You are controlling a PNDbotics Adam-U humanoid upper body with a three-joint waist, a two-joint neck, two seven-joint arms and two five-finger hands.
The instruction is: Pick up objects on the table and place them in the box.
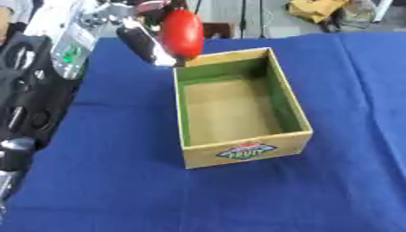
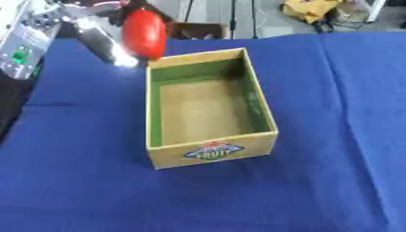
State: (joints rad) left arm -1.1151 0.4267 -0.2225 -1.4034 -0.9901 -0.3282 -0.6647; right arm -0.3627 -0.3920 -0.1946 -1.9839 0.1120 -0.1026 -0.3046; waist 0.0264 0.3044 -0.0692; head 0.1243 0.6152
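"FRUIT"-labelled box (image 1: pixel 242 152) sits empty; left hand (image 1: pixel 147 43) grips red object (image 1: pixel 182 31).

a plain blue cloth (image 1: pixel 111 190) is seen. box (image 1: pixel 238 106) is tan outside, green inside, tan floor, with a multicoloured logo (image 1: pixel 247 150). a red object (image 1: pixel 183 31) is seen.

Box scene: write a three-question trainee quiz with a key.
1. True or false: the box is empty.
2. Which hand holds the red object? A) left B) right
3. The red object is above the box's ___ left corner.

Key: 1. true 2. A 3. far
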